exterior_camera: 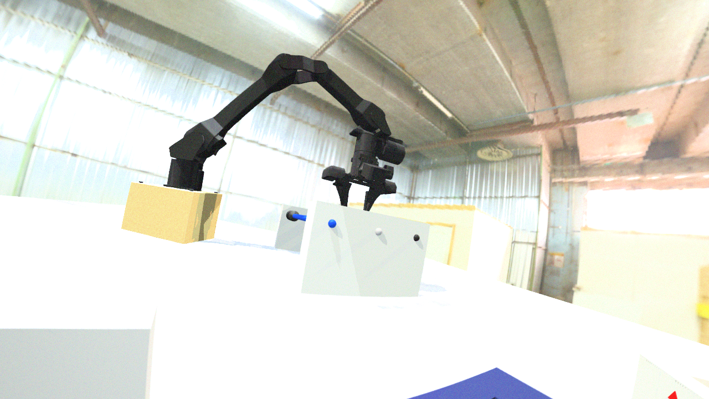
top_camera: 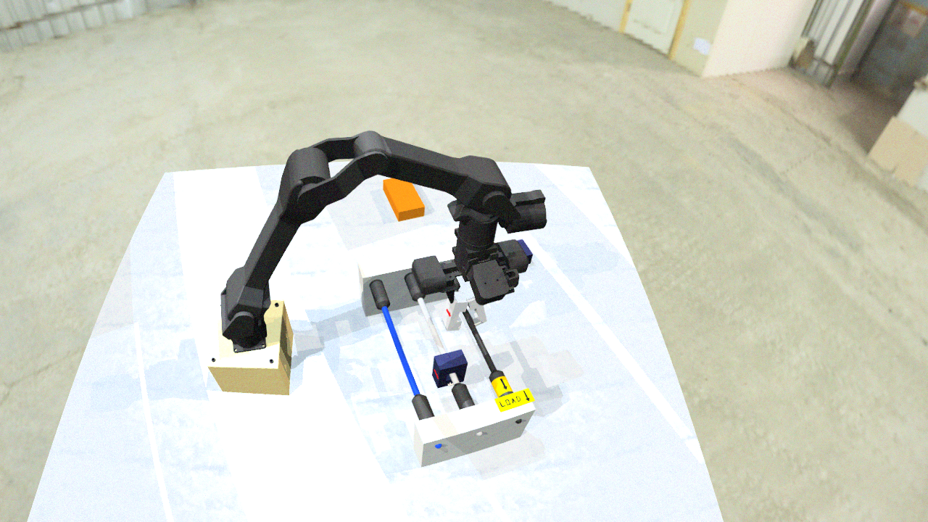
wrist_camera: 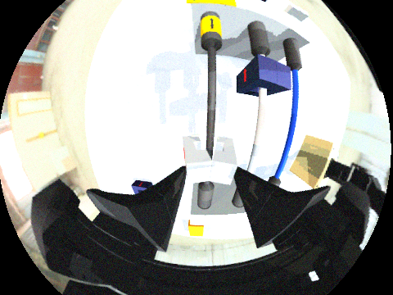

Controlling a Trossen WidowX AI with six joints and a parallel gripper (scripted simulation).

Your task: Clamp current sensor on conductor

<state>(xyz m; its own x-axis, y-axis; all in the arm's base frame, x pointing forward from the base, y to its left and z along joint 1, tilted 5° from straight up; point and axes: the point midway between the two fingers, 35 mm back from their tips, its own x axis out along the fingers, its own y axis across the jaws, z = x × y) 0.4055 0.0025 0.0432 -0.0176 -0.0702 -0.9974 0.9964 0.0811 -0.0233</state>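
Observation:
The light grey split-core sensor [top_camera: 454, 317] [wrist_camera: 198, 159] is between my fingertips, its two halves spread apart below. My gripper [top_camera: 464, 296] [exterior_camera: 355, 206] [wrist_camera: 210, 170] is shut on it from above. The black LOAD conductor [top_camera: 481, 344] [wrist_camera: 211, 94] runs into the gap between the halves; how deep it sits is unclear. The yellow LOAD marker [top_camera: 514, 399] is at the conductor's near end, beside a yellow sleeve [top_camera: 501, 385] [wrist_camera: 210, 26] with an arrow. A red mark shows on the sensor's side, its direction unreadable. The end block hides the sensor in the exterior view.
A dark blue sensor [top_camera: 449, 368] [wrist_camera: 264, 75] sits round the white conductor. The blue conductor [top_camera: 399, 350] [wrist_camera: 293, 111] lies beyond it. End blocks [top_camera: 480, 444] [exterior_camera: 364, 267] hold the conductors. Another dark blue object [top_camera: 525, 251] [wrist_camera: 142, 187] is behind the gripper. An orange block [top_camera: 402, 196] lies at the back.

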